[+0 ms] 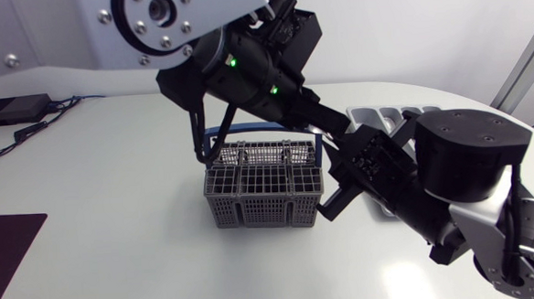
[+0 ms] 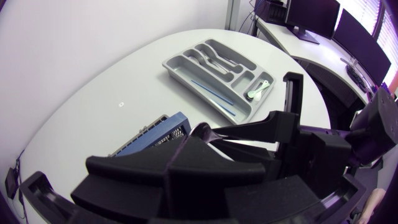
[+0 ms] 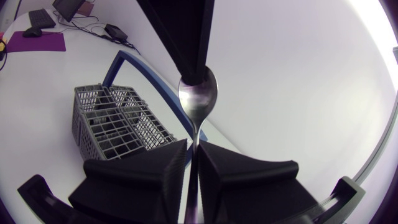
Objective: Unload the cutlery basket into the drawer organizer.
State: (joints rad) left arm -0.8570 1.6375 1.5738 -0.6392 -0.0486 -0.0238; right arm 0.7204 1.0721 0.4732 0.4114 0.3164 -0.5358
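Seen from above, a grey cutlery basket point(image 1: 263, 194) with a blue handle stands at the centre of the white table point(image 1: 113, 176). The grey drawer organizer point(image 1: 375, 116) lies right of centre, partly behind the arms. Just right of the basket the arms meet: the right gripper point(image 3: 194, 149) is clamped on a spoon point(image 3: 198, 99) by its handle, bowl upward, and the left gripper point(image 2: 199, 140) appears to pinch the bowl's tip. A small white tag point(image 2: 122, 104) lies on the table, its print too small to read.
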